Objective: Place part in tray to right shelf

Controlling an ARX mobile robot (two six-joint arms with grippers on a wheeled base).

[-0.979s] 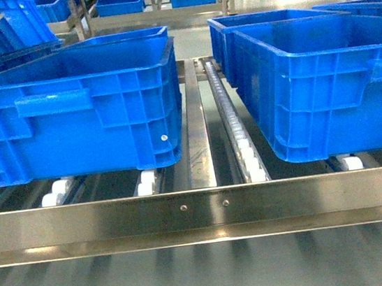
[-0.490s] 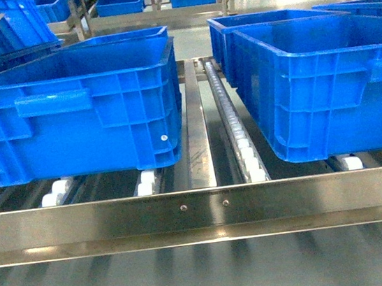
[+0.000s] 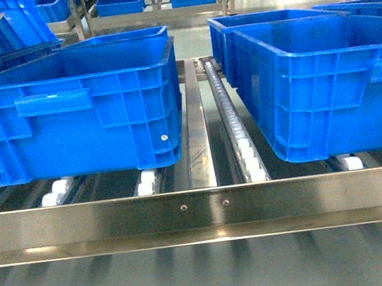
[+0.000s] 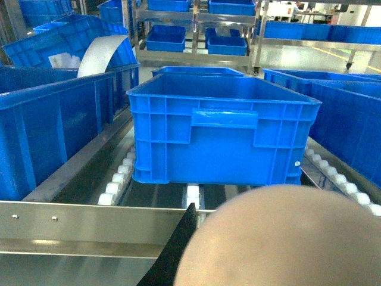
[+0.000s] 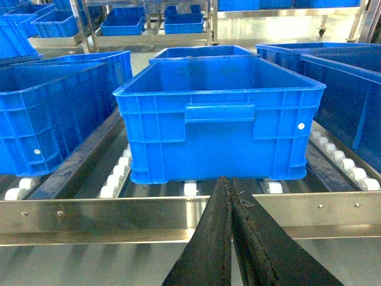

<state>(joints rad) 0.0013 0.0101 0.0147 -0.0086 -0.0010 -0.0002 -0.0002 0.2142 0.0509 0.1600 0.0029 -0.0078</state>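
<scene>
we saw the right shelf (image 3: 200, 216) spanning the head view, its steel front rail our landmark. just behind that rail two large blue crates sat on the white rollers (image 3: 147, 182), one left (image 3: 78, 112) and one right (image 3: 324, 83). in the right wrist view the right gripper (image 5: 231, 189) had its dark fingers pressed together, tips over the rail. in front of the rail in the left wrist view, the beige tray (image 4: 286, 238) filled the corner beside one dark finger of the left gripper (image 4: 188, 217); we could not tell its state. the part was not visible.
</scene>
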